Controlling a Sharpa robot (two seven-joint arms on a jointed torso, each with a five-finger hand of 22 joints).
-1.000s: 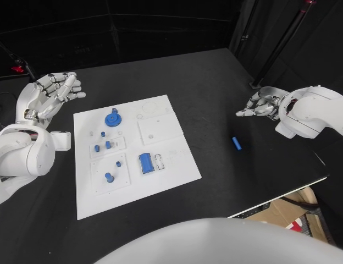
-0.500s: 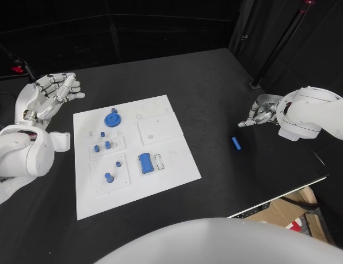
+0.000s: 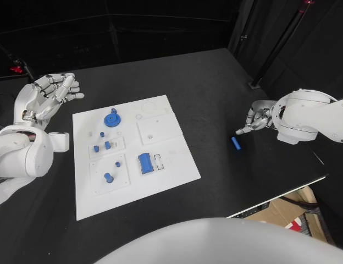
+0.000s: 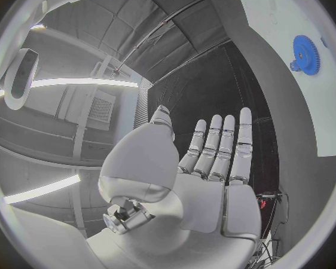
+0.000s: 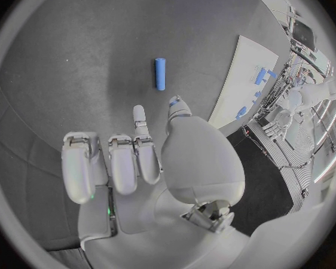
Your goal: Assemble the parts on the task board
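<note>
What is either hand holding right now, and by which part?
Nothing. The left hand is open beside the task board; the right hand hangs above the loose blue cylinder, not touching it.

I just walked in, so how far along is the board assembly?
Done: several blue parts and a gear already sit on the board. In hand: nothing; the right hand hangs near a loose blue peg on the table, and the left hand is raised, open. Left: fetching that peg and placing it.

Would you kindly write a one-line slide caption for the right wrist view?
Right hand hovers empty above a loose blue pin on the black table, apart from the white task board.
</note>
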